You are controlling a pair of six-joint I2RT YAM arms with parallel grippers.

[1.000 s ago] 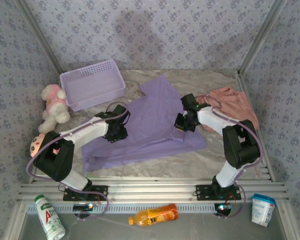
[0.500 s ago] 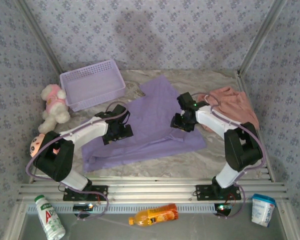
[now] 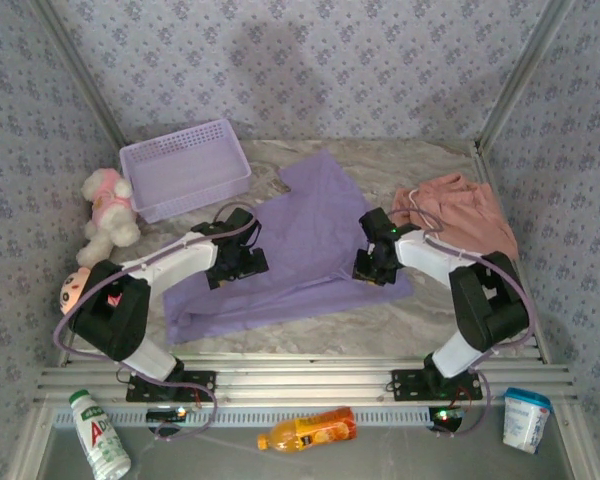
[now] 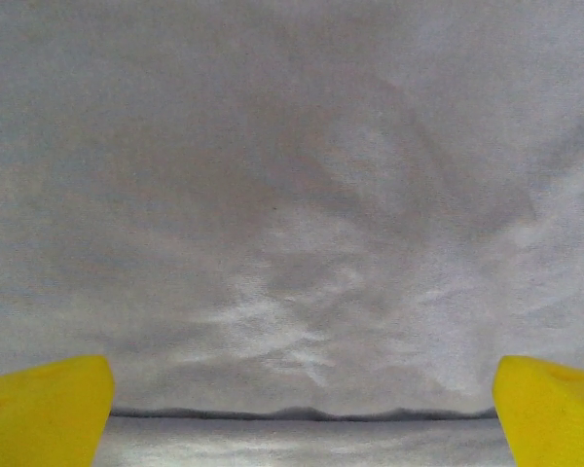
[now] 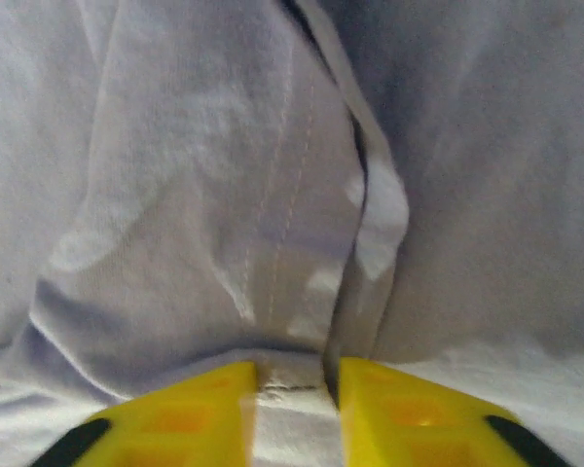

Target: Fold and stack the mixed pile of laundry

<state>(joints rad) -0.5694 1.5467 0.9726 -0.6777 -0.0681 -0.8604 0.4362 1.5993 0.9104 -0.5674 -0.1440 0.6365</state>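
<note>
Marbled tabletop (image 3: 443, 318) lies under the lavender T-shirt (image 3: 300, 235), which is spread flat at centre. The salmon-pink garment (image 3: 465, 210) sits crumpled near its right side. My left gripper (image 4: 302, 394) hovers over smooth jersey, fingers spread wide. My right gripper (image 5: 292, 389) pinches a stitched hem fold. To fold cleanly, I judge this thin, limp knit needs a low, even lift so it doesn't drag or bunch.

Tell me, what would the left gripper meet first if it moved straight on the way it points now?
The T-shirt. The left gripper points at the cloth with its jaws wide open, and nothing lies between. The cloth seems very near, though the depth is hard to judge.
</note>
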